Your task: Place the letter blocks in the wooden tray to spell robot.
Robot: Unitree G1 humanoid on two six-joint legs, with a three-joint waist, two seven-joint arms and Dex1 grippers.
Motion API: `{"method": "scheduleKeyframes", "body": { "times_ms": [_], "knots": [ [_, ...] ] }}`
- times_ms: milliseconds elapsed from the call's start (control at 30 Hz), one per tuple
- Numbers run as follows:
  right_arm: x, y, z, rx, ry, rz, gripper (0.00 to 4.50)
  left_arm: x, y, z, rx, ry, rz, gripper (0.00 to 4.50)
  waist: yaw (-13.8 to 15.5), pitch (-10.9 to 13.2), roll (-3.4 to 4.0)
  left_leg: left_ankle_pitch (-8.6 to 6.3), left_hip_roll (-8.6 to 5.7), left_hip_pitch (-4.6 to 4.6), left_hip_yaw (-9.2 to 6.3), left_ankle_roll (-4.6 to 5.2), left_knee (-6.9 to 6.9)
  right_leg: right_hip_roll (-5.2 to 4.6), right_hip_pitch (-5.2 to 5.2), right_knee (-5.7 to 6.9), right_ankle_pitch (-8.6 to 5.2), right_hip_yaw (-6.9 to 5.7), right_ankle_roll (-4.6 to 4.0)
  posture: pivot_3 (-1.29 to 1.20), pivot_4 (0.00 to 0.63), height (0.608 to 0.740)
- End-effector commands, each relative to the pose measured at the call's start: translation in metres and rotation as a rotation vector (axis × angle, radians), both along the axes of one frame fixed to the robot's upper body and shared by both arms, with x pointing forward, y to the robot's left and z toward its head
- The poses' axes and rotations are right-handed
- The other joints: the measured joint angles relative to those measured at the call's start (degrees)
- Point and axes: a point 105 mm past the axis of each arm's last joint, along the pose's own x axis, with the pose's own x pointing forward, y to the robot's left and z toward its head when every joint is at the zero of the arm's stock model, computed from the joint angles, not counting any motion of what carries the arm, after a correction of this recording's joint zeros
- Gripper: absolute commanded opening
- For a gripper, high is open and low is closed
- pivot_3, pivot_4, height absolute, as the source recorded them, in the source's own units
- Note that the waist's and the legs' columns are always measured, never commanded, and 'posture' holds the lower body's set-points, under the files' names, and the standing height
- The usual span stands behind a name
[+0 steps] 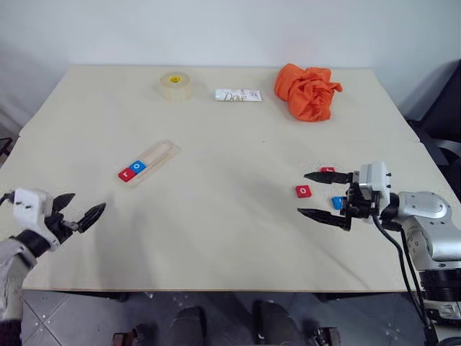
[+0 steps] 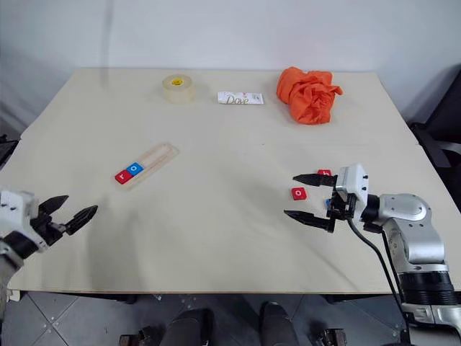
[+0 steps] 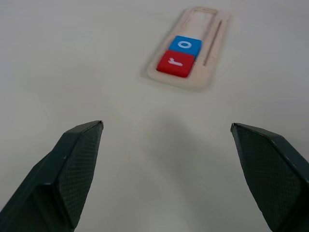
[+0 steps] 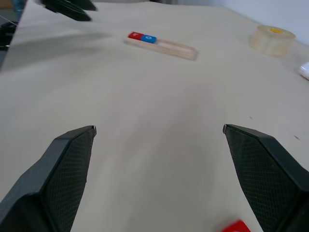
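Observation:
The wooden tray (image 1: 160,154) lies slantwise at left centre of the table. A red r block (image 1: 126,175) and a blue o block (image 1: 138,167) sit side by side at its near end. Three loose blocks lie at the right: a red o block (image 1: 303,191), another red block (image 1: 327,170) and a blue block (image 1: 337,202), partly hidden behind the right fingers. My right gripper (image 1: 304,193) hovers open beside them, pointing left, holding nothing. My left gripper (image 1: 86,203) is open and empty near the table's front left edge, facing the tray (image 3: 207,48).
At the back of the table stand a roll of clear tape (image 1: 175,85), a white Dove bar (image 1: 238,95) and a crumpled orange cloth (image 1: 308,90). Bare tabletop lies between the tray and the loose blocks.

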Motion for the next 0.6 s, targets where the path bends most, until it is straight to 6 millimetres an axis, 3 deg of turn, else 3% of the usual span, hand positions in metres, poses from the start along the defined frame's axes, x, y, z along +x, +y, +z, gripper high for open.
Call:
{"method": "scheduleKeyframes", "body": {
  "times_ms": [33, 333, 600],
  "knots": [
    [-0.007, 0.014, 0.015, 0.013, -0.048, 0.066, 4.42, 0.017, 0.005, 0.006, 0.035, -0.006, -0.031, 4.5, 0.01, -0.01, -0.02, 0.0, -0.04, -0.06, 0.05, 0.0, -0.01, 0.0, -0.11, 0.01, 0.01, -0.02, 0.02, 0.0, 0.15, 0.74],
    [-0.02, 0.034, 0.023, 0.044, -0.06, 0.091, 4.42, 0.063, -0.01, 0.0, 0.057, 0.065, -0.152, 4.5, 0.08, -0.02, -0.05, -0.06, 0.0, -0.57, 0.38, 0.0, 0.29, 0.2, -0.69, 0.5, 0.04, -0.26, 0.1, 0.0, 0.15, 0.74],
    [-0.028, 0.029, 0.02, 0.034, -0.048, 0.049, 4.42, 0.079, -0.024, -0.005, 0.082, 0.084, -0.219, 4.5, 0.16, -0.01, -0.09, -0.22, 0.02, -0.9, 0.33, 0.21, 1.01, 0.21, -0.74, 0.57, 0.12, -0.31, 0.28, 0.0, 0.15, 0.74]
  ]
}}
